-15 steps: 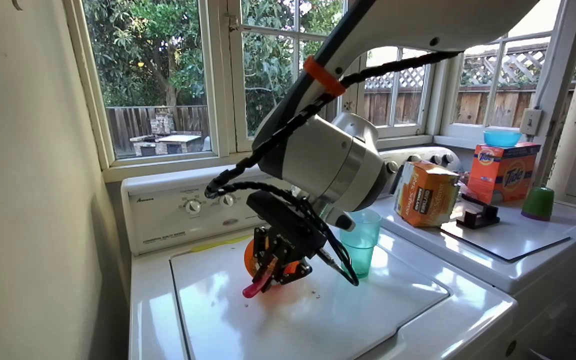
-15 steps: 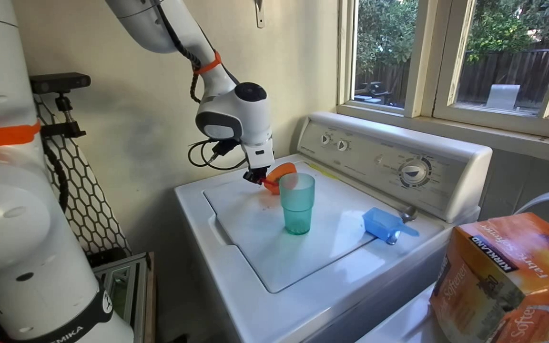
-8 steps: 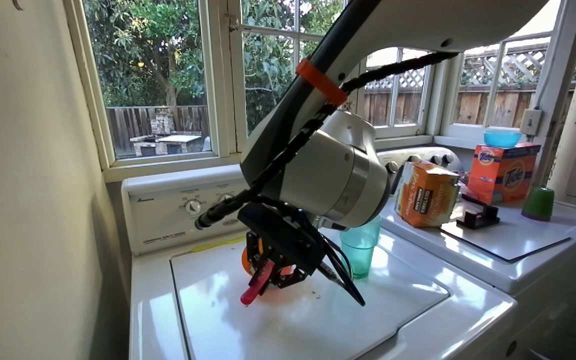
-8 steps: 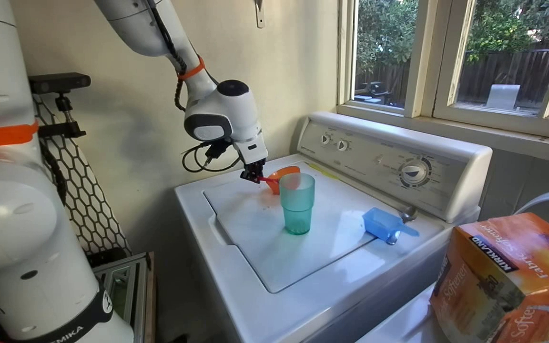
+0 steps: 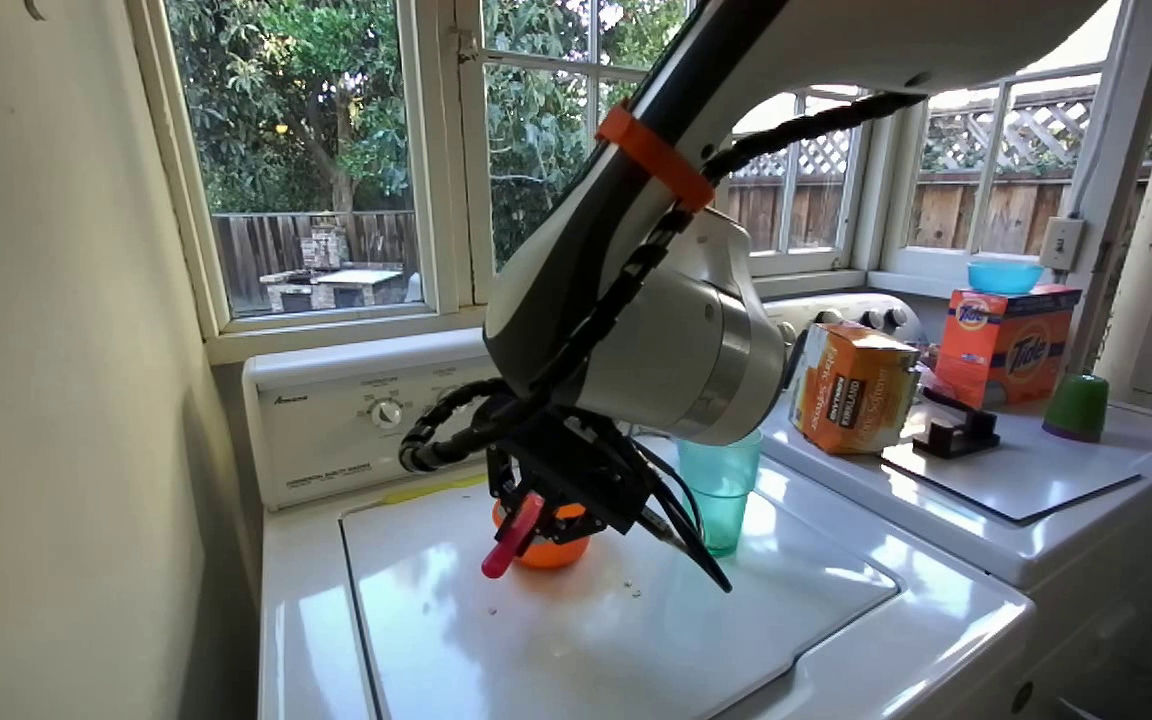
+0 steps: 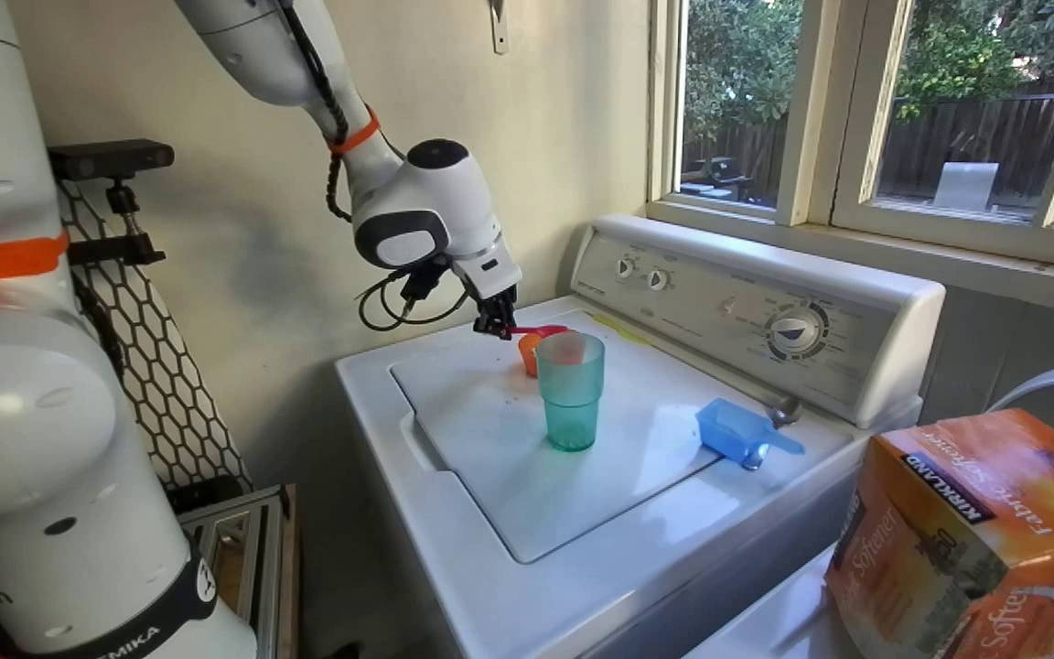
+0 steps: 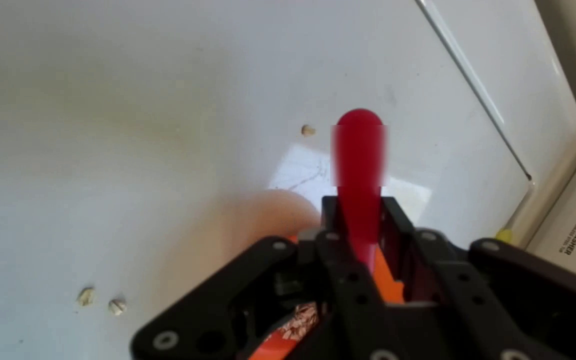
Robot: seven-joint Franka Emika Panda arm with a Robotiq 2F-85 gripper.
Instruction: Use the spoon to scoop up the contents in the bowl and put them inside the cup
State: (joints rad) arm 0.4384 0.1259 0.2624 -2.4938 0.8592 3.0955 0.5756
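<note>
My gripper (image 7: pixel 360 212) is shut on the handle of the red-pink spoon (image 7: pixel 360 160); it also shows in both exterior views (image 5: pixel 526 525) (image 6: pixel 498 322). The spoon's head (image 6: pixel 553 329) reaches out over the orange bowl (image 6: pixel 528 353), about level. I cannot tell whether it carries anything. The bowl (image 5: pixel 554 553) sits level on the white washer lid, partly hidden by my gripper and the cup. In the wrist view pale flakes (image 7: pixel 302 322) show in the bowl. The translucent teal cup (image 6: pixel 573 412) stands upright near the bowl, partly behind the arm in an exterior view (image 5: pixel 723 505).
A blue scoop (image 6: pixel 737 430) and a metal spoon (image 6: pixel 784 410) lie by the control panel (image 6: pixel 728 307). Loose flakes (image 7: pixel 86 297) dot the lid. A softener box (image 5: pixel 851 390), Tide box (image 5: pixel 1008 345), black holder (image 5: pixel 956 432) and green cup (image 5: pixel 1076 408) stand on the neighbouring machine.
The bowl, tilted before, now sits level. My gripper first drew back from the bowl, then rose with the spoon, whose head now shows above the rim. The cup has not moved.
</note>
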